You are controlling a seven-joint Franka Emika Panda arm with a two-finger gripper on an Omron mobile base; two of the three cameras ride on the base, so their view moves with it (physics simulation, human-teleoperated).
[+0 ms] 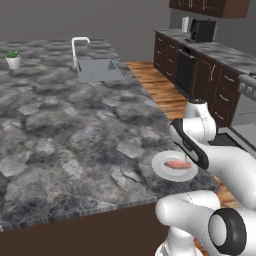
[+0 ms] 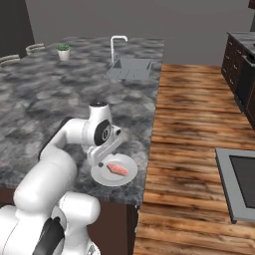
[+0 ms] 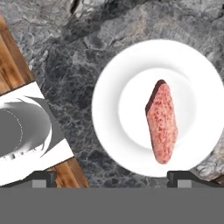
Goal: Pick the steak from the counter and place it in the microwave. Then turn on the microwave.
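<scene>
One steak (image 1: 177, 164) lies on a white plate (image 1: 161, 167) near the counter (image 1: 65, 130) corner in the left base view, just beside the arm. From the right base view, the plate (image 2: 102, 174) sits by the counter's edge, under the hand. Looking along the hand, the gripper (image 3: 111, 177) stands wide apart above the plate, the steak (image 3: 162, 122) off-centre (nearer one fingertip (image 3: 186, 177)). Nothing looks done yet: grasping, carrying and starting the microwave all remain.

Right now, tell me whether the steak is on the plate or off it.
On it. The steak lies flat inside the rim of the white plate, near the counter edge; nothing grips it.
</scene>
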